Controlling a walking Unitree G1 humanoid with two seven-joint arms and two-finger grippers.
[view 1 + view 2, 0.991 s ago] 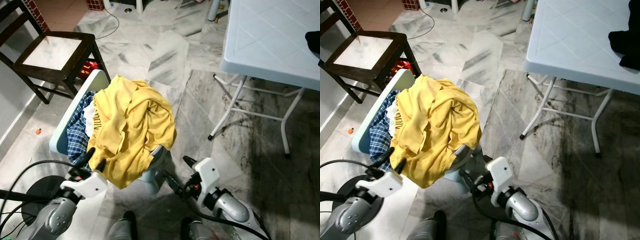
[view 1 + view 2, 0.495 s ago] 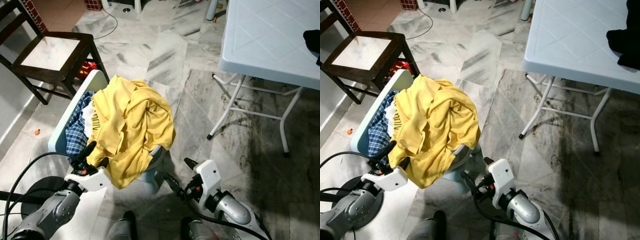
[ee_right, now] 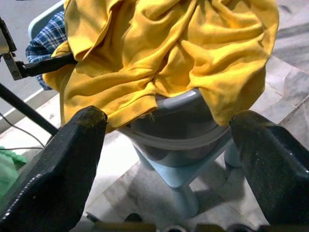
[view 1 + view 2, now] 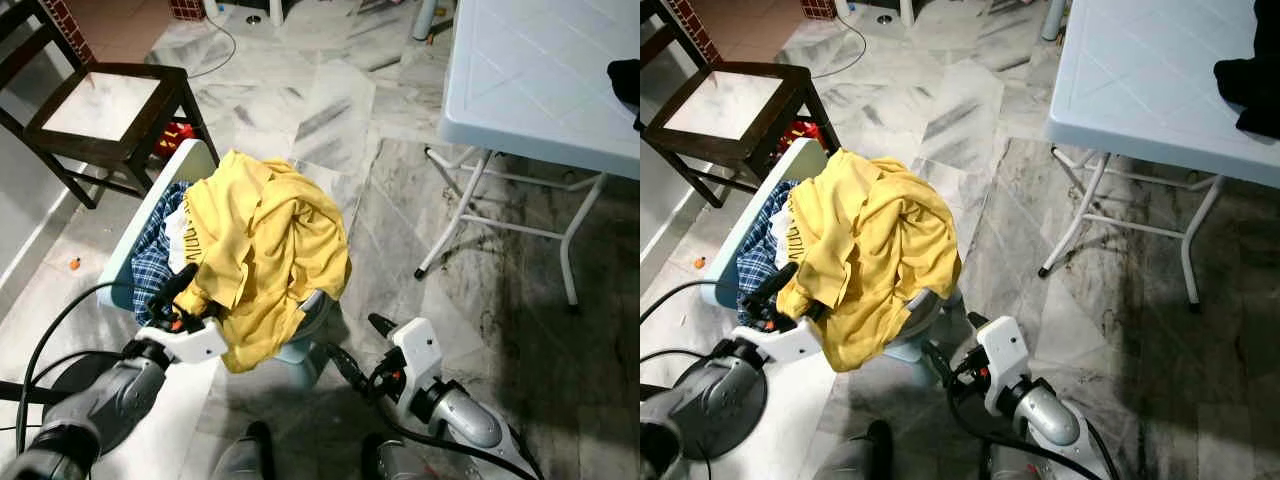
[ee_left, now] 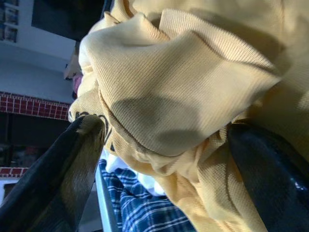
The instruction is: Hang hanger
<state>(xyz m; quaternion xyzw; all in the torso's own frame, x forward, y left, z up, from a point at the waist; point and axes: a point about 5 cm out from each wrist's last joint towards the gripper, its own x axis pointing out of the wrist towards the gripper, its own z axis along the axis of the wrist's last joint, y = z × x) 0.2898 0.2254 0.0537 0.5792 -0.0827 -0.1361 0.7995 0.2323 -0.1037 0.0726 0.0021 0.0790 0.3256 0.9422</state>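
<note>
from my head, my left claw [image 4: 181,296] sits against the near hem of the yellow shirt [image 4: 262,250] heaped on the laundry basket [image 4: 148,228], its two fingers spread with folds of cloth between them. my right claw [image 4: 360,345] hangs low, just off the basket's near corner, fingers apart and empty. no hanger can be made out, so i judge the shirt comes first: close on a thick fold, not the thin hem, and lift straight up so nothing drags the plaid cloth [image 4: 152,272] beneath

ahead and left of that claw stands the dark chair [image 4: 105,105]; off to my right the white table [image 4: 540,85] edge overhangs, with bare floor between

along my left fingers [image 5: 58,179], yellow ribbed fabric bulges between them, plaid below

along my right fingers [image 3: 58,169], the basket rim pokes out under the draped shirt; a light-blue plastic chair stands under it
</note>
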